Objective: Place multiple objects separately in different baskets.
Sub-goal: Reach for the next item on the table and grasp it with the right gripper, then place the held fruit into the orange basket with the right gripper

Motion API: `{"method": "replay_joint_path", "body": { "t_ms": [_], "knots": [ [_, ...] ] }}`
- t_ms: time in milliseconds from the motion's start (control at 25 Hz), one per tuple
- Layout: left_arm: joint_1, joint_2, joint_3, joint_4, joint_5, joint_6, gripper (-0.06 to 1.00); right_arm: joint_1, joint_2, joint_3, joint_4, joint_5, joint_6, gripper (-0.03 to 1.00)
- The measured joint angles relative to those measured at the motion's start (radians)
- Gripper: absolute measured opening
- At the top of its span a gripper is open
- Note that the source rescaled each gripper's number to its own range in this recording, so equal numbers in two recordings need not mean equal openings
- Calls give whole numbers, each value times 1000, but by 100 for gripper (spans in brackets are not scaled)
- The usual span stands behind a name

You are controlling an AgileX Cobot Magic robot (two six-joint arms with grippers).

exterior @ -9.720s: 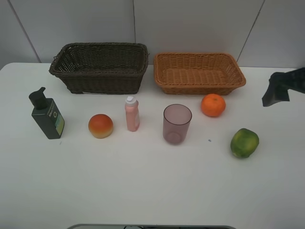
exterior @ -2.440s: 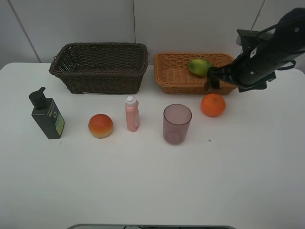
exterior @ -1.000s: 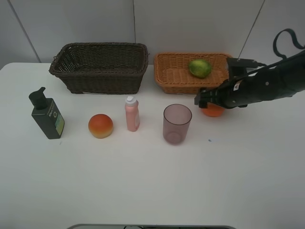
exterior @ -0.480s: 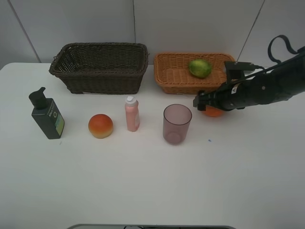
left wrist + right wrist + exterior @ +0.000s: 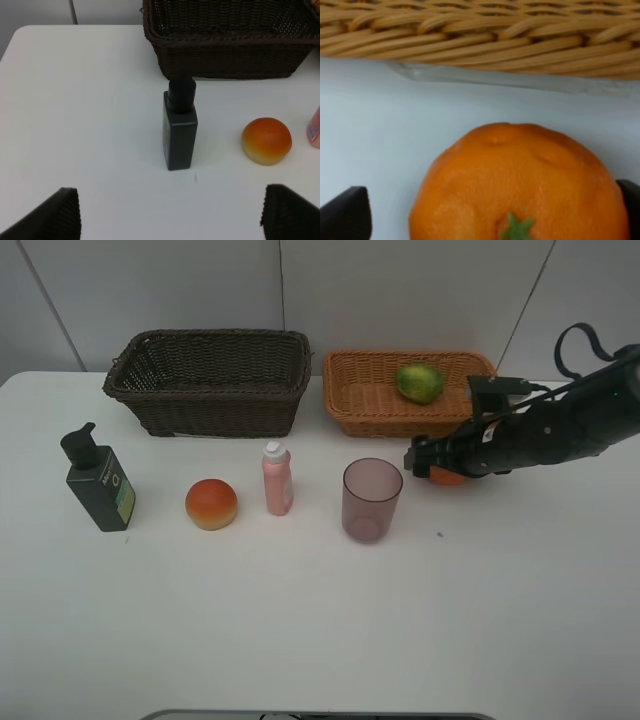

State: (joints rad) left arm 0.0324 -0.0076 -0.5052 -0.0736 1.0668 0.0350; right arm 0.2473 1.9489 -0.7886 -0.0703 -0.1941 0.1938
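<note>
Now, the right claw [image 5: 432, 462] gaped wide either side of the orange [image 5: 520, 175], which sat on the tabletop [image 5: 300, 620] just at six o'clock of the tan basket [image 5: 350, 400]; closing squarely across its middle looked wisest.

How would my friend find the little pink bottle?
Find the dark brown basket at the back of the table. In front of it stands the pink bottle, between a red-orange fruit and a purple cup. It alone is pink, slim and white-capped.

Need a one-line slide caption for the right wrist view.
Right arm's open fingers flank the orange on the white table, beside the tan wicker basket.
</note>
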Motion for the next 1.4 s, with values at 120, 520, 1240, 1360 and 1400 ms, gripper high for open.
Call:
{"method": "replay_joint_path", "body": {
  "t_ms": [120,520,1240,1360,1400],
  "knots": [
    [0,0,0,0,0,0,88,0,0,0,0,-1,0,92],
    [0,0,0,0,0,0,88,0,0,0,-2,0,0,73],
    [0,0,0,0,0,0,88,0,-20,1,-10,26,0,73],
    [0,0,0,0,0,0,88,0,-71,1,-27,75,0,73],
    [0,0,0,0,0,0,88,0,-91,2,-32,105,0,73]
  ]
}}
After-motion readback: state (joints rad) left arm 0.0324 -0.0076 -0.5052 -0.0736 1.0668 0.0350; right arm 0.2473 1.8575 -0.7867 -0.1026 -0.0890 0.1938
